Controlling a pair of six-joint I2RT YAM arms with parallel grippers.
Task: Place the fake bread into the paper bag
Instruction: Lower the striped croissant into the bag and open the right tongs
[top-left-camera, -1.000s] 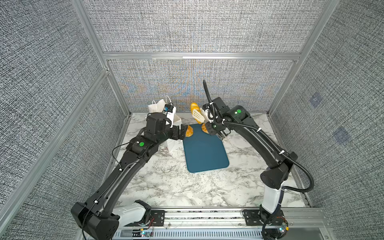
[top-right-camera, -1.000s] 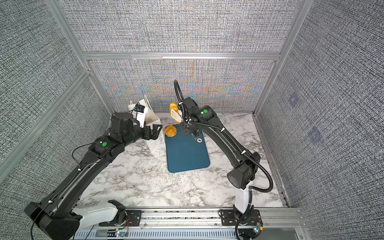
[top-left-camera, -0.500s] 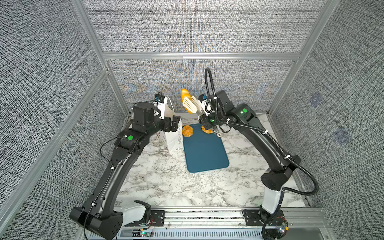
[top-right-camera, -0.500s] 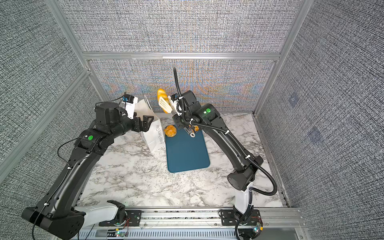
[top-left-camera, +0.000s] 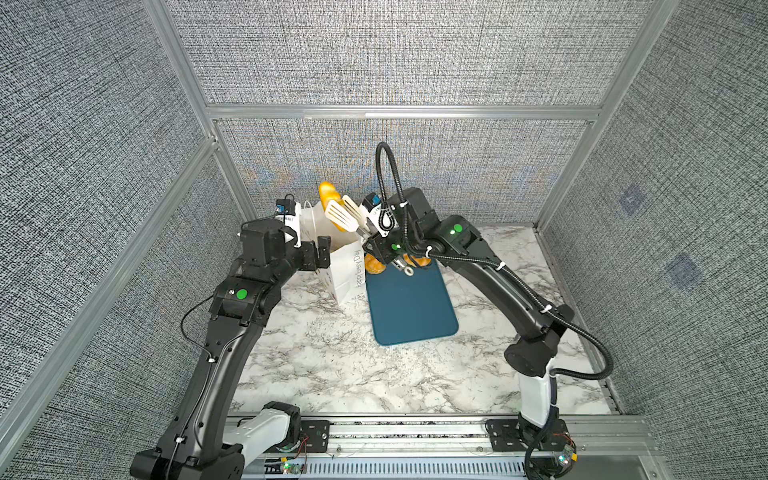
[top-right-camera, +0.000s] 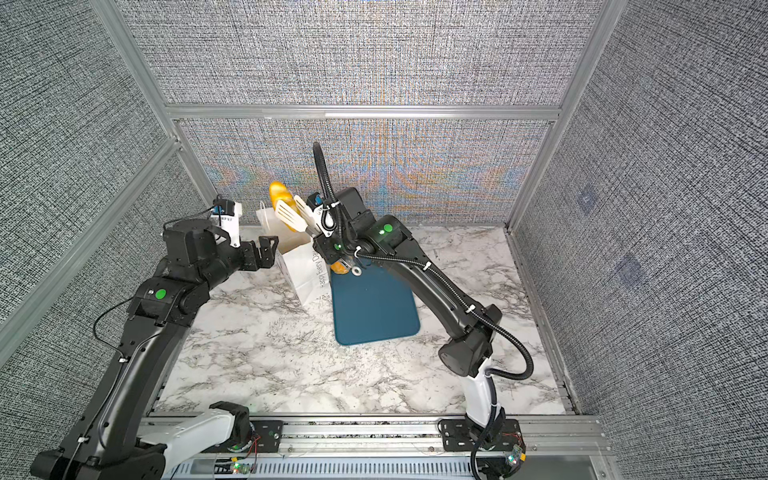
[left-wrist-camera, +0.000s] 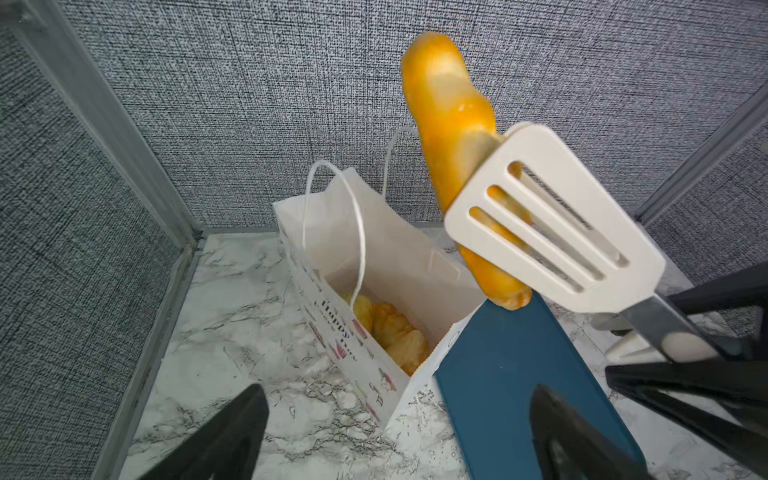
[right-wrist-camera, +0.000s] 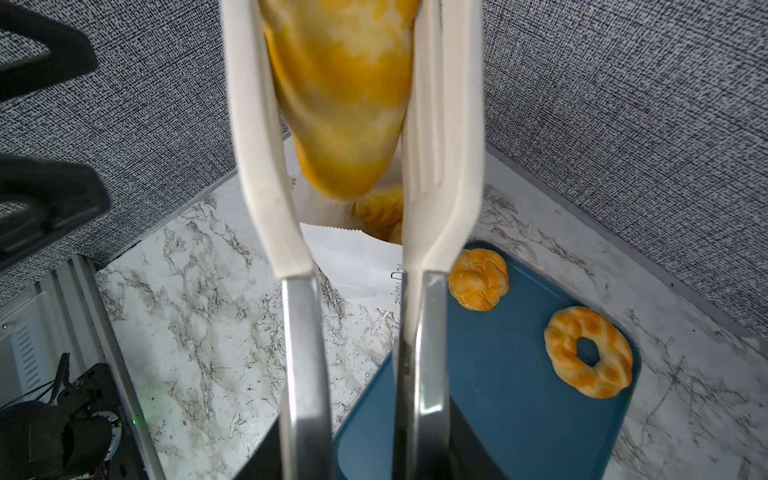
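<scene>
The right gripper (right-wrist-camera: 361, 436) is clamped on the metal handles of the tongs (left-wrist-camera: 552, 232); the white slotted blades pinch a long roll (left-wrist-camera: 449, 104) between them, gripping its lower half while the upper half sticks out past the blade tips. In both top views the roll (top-left-camera: 328, 192) is raised in the air over the bag (top-left-camera: 345, 270), clear of the rim; in the right wrist view its lower end hangs over the open mouth.

The bag stands upright on the table (top-left-camera: 332, 361), mouth open, cord handles up, just beside the left edge of the tray (top-left-camera: 411, 307); whether they touch I cannot tell. Pastries (left-wrist-camera: 395, 332) lie at the bottom of the bag.

On the far end of the tray sit a knot roll (right-wrist-camera: 478, 278) and a ring (right-wrist-camera: 588, 351), apart from each other; the knot roll is the nearer to the bag.

The left gripper (top-right-camera: 266, 251) hangs just left of the bag near its rim, jaws wide apart and empty; its fingers (left-wrist-camera: 224, 440) frame the bag and tray in the left wrist view, touching neither.
</scene>
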